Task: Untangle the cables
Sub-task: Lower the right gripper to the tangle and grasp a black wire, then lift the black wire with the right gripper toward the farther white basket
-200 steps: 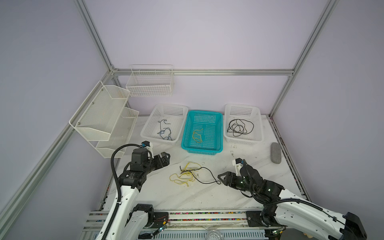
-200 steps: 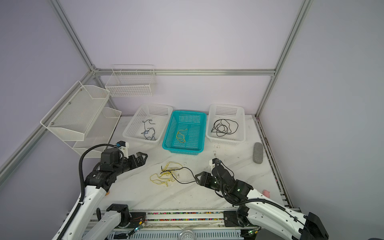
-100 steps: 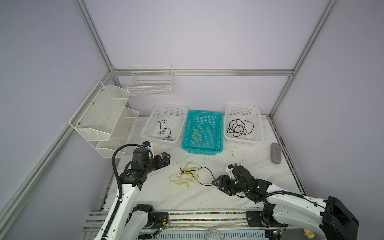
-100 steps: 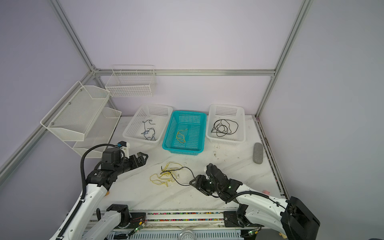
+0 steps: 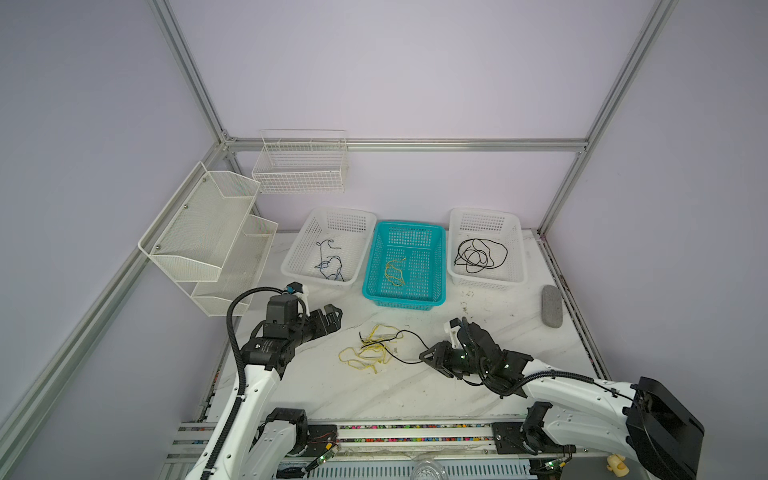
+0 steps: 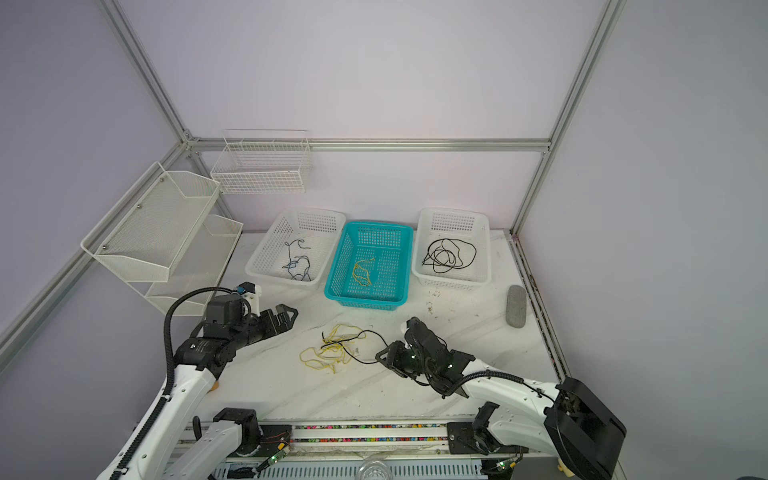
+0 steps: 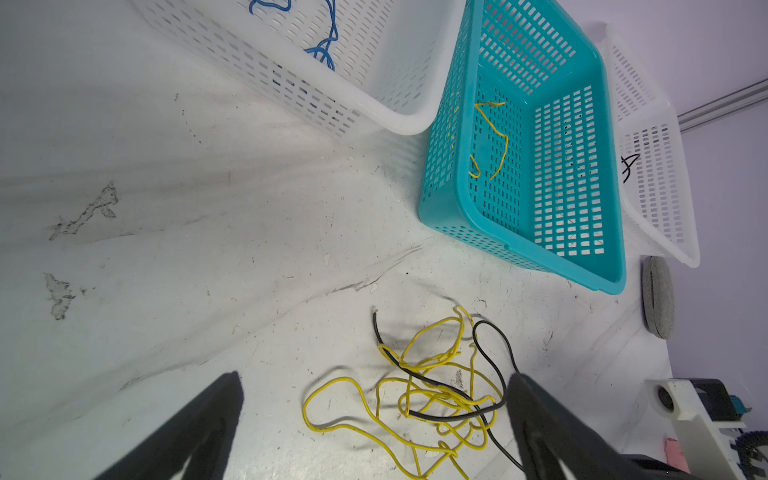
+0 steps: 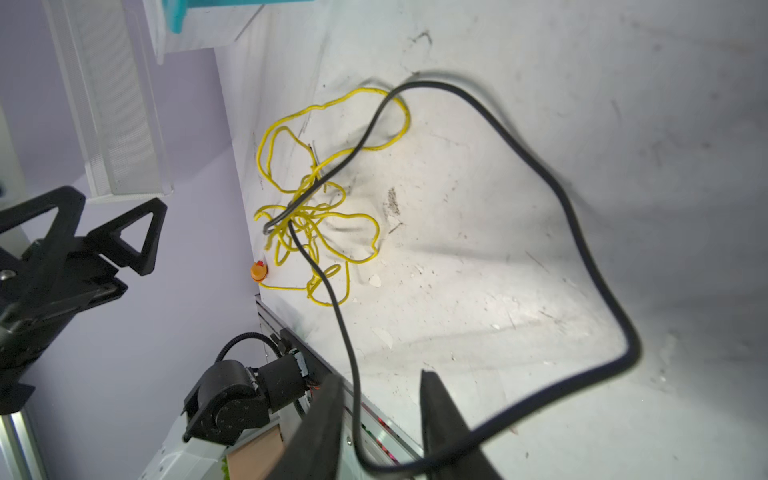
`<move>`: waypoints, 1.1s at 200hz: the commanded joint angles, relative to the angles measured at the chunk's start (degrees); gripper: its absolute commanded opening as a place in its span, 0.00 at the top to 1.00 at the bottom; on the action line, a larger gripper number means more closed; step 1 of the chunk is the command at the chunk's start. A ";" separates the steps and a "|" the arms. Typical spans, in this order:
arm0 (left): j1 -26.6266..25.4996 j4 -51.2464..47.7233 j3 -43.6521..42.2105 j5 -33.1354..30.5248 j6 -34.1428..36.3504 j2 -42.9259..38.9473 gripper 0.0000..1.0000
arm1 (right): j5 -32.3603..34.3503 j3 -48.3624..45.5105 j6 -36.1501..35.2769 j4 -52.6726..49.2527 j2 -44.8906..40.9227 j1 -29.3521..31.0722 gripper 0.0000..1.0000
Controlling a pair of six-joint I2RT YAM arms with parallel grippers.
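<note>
Cables, yellow ones (image 5: 368, 353) and one black cable (image 5: 411, 337), lie knotted mid-table (image 5: 415, 395) before the teal basket (image 5: 409, 226), so the main untangling seems left. A blue cable (image 5: 330, 264), a yellow cable (image 5: 394, 272) and a black coil (image 5: 478, 255) already sit in separate baskets. The right gripper (image 8: 380, 378) straddles the black cable with jaws apart, not pinching; the left gripper (image 5: 332, 316) gapes wide beside the knot, holding nothing.

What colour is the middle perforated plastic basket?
The middle perforated plastic basket is teal, clearest in the left wrist view.
</note>
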 commanded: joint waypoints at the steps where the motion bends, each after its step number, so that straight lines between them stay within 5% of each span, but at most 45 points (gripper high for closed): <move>1: -0.58 2.02 0.21 1.69 -0.89 -0.35 0.00 | 1.33 2.84 -3.13 1.76 0.92 0.06 0.77; 43: -2.03 4.67 -2.20 6.06 -7.24 -0.55 0.00 | 6.73 12.33 -12.17 -7.39 -0.88 0.06 1.00; 87: -6.49 12.49 -7.88 9.86 -14.19 1.89 0.05 | 7.52 21.51 -20.50 -13.61 -1.34 0.14 1.00; 220: -20.37 24.04 -7.86 8.17 -17.77 16.88 0.13 | 11.58 46.13 -39.70 -24.60 -0.95 0.13 1.00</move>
